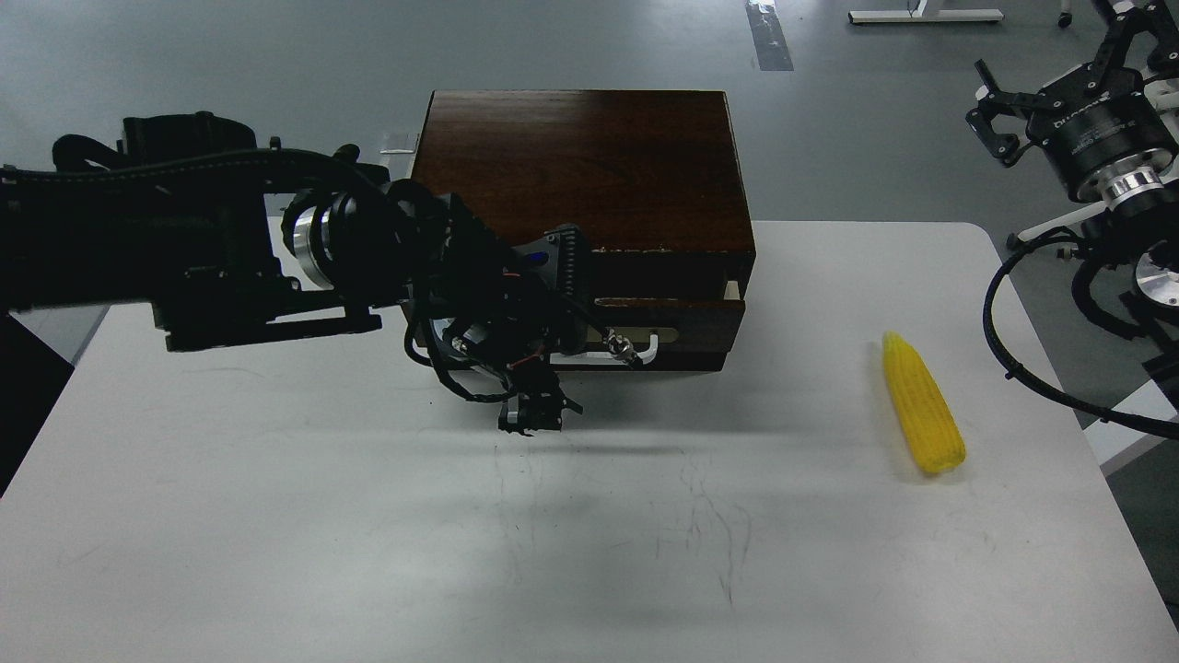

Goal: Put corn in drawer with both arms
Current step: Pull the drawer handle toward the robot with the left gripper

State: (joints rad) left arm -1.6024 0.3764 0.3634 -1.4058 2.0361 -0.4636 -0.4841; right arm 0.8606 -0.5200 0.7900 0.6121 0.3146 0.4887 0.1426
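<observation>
The yellow corn (923, 405) lies on the white table (276, 516) at the right, pointed end away from me. The dark brown wooden box (580, 166) stands at the back middle. Its drawer (691, 318) is pulled out a little, and a strip of pale wood shows at its right end. My left gripper (564, 343) is at the left part of the white bar handle (649, 343); it is a dark mass and hides that part. My right gripper (1059, 64) is raised off the table's right edge, fingers spread and empty, well above the corn.
The table's right edge lies just beyond the corn. The right arm's black cable (1004, 359) loops beside that edge. Faint scratch marks show on the table in front of the box. Grey floor lies behind.
</observation>
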